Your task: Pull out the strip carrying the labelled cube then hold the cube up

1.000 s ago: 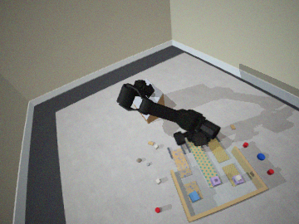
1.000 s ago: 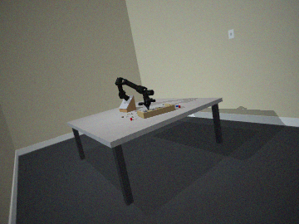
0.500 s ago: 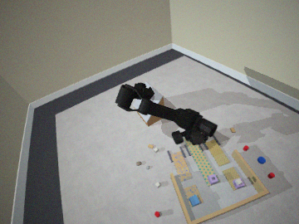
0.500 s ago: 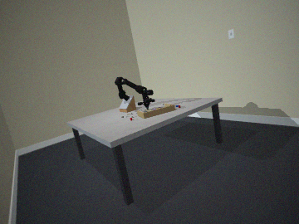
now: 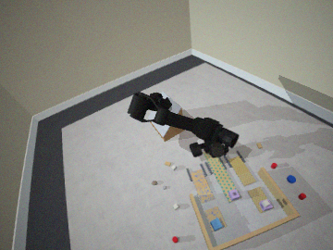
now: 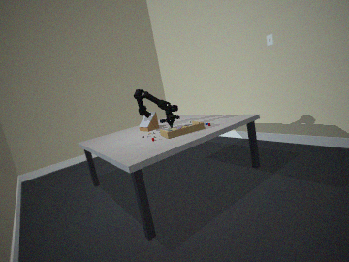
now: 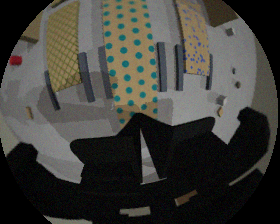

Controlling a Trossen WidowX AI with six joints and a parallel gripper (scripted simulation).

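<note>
My gripper (image 5: 214, 154) (image 7: 138, 116) (image 6: 171, 123) is low over the table and shut on the near end of the teal-dotted strip (image 5: 224, 179) (image 7: 128, 53). That strip runs in one piece into the tan-framed tray (image 5: 259, 231) and carries a purple cube (image 5: 234, 194) with a pale top at its far end. A second purple cube (image 5: 266, 205) sits on a yellow strip piece to the right. A blue cube (image 5: 215, 224) sits on a strip piece at the left. The strips on both sides show gaps. Dark rails flank the strips in the wrist view.
A tan wedge block (image 5: 167, 131) stands by the arm's base. Red balls (image 5: 274, 166) (image 5: 302, 196) (image 5: 175, 239) and a blue disc (image 5: 290, 179) lie around the tray. Small loose bits (image 5: 174, 167) (image 5: 154, 182) (image 5: 176, 206) lie to the left of it.
</note>
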